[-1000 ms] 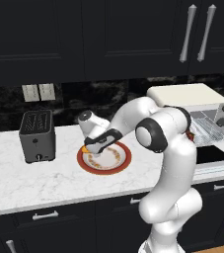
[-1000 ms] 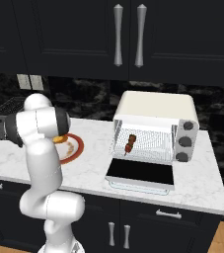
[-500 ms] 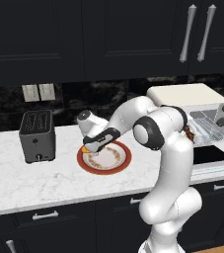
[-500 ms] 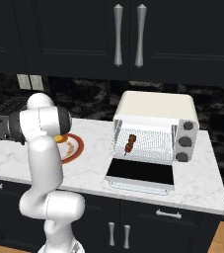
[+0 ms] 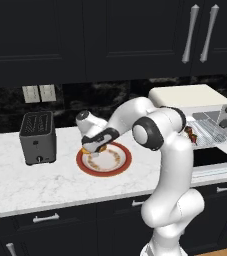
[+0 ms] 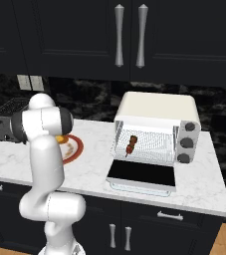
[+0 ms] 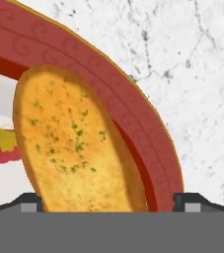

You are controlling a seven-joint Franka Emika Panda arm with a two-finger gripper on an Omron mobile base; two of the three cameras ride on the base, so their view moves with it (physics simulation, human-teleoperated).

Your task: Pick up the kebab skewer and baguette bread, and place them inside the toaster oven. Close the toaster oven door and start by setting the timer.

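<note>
— How's the arm posed?
— Bent low to its left, gripper [image 5: 96, 146] spread wide astride the baguette bread [image 7: 74, 148] on the plate [image 5: 121, 165].
— And around it?
— White marble worktop [image 5: 30, 182]; far right, toaster oven [image 6: 157, 127] open, kebab skewer [image 6: 131, 144] inside.

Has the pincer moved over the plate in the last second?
Yes. In the left base view the pincer has shifted slightly left over the red-rimmed plate, jaws open around the baguette bread.

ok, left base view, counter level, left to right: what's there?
slot toaster → red-rimmed plate with the hand low over its left part → toaster oven, its door folded down
</note>
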